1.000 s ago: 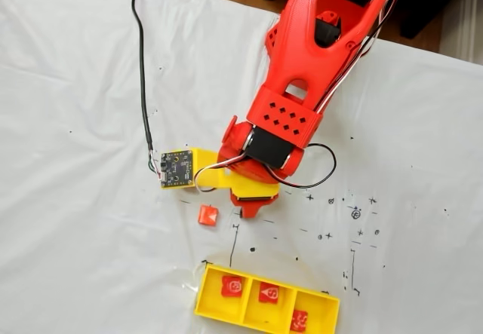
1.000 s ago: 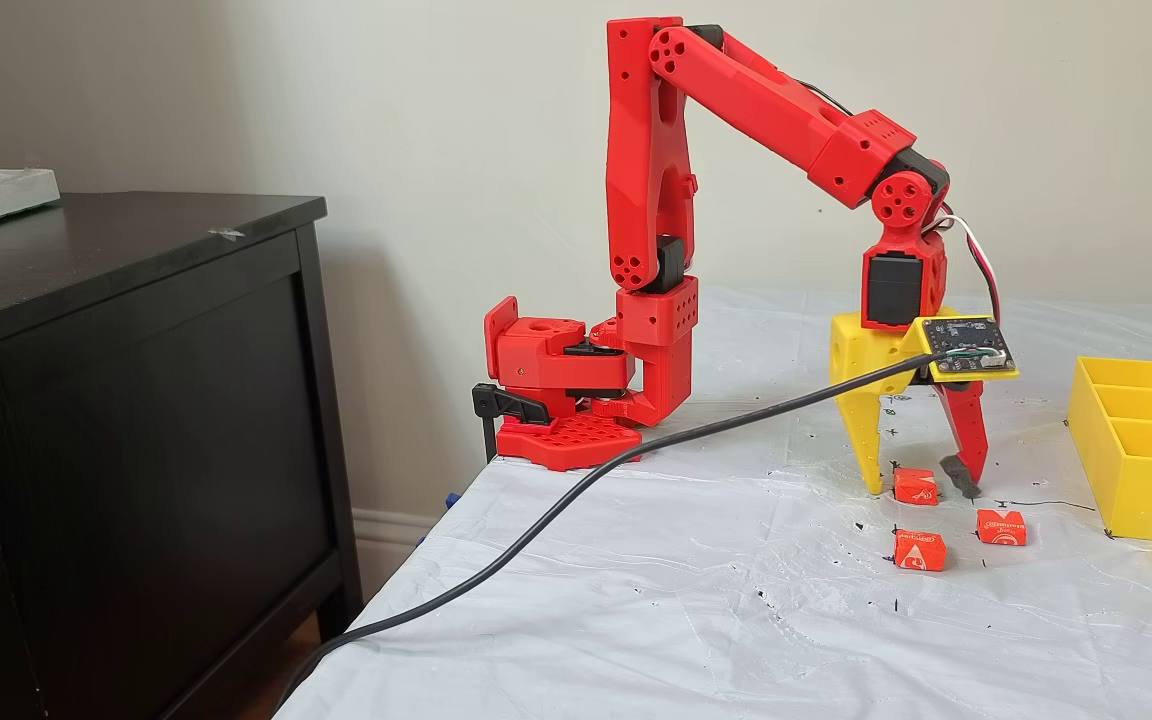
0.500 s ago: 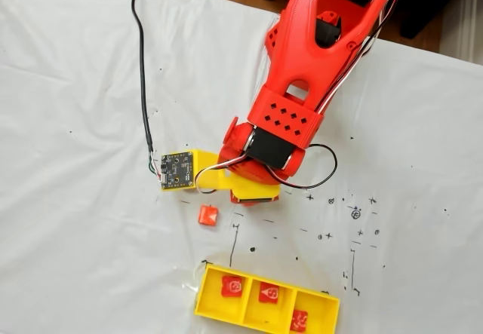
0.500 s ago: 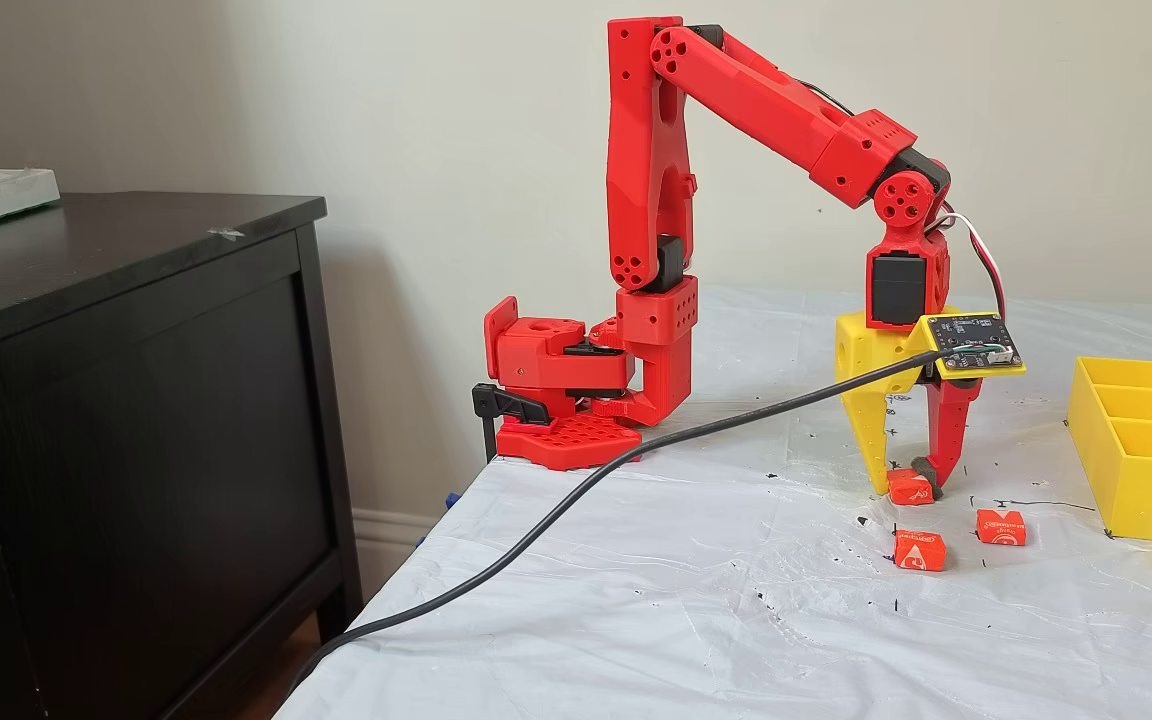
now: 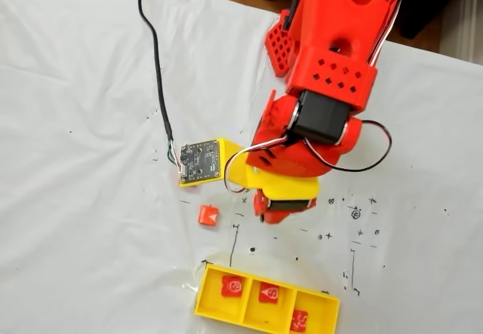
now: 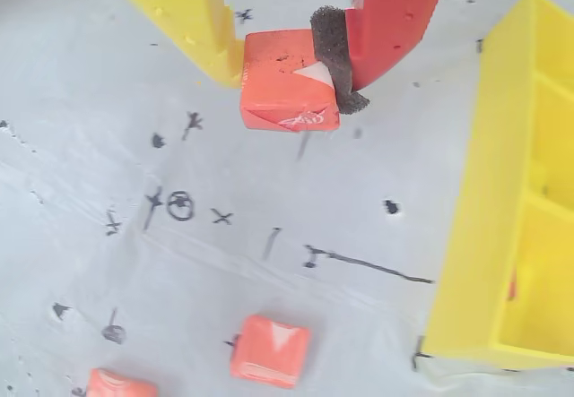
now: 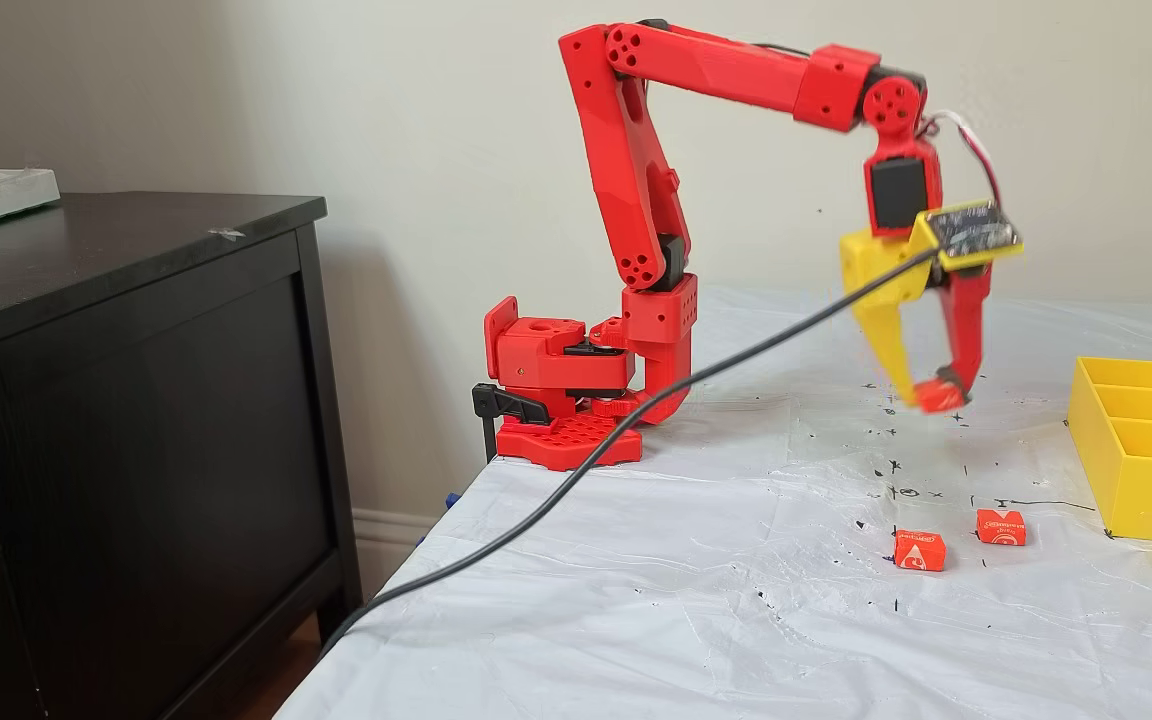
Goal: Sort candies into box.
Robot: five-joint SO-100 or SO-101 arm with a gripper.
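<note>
Item 1, leftmost in the wrist view: two small square red-orange wrapped candies lay loose on the white-sheeted bench, one at the lower edge and one just right of it, both well apart from the hand.

Item 2, centre: my two-finger hand, one yellow finger and one red finger with a dark foam pad, was clamped on a third red-orange wrapped candy. In a fixed view from the side, the hand hung clear above the bench with that piece between its tips.

Item 3, right: the bright yellow plastic three-compartment box lay to the right of the held candy in the wrist view, long axis running away from the camera. I judged the carry must go rightward over its near wall.

Contents, in a fixed view from above, left to right: box held one candy per compartment.
</note>
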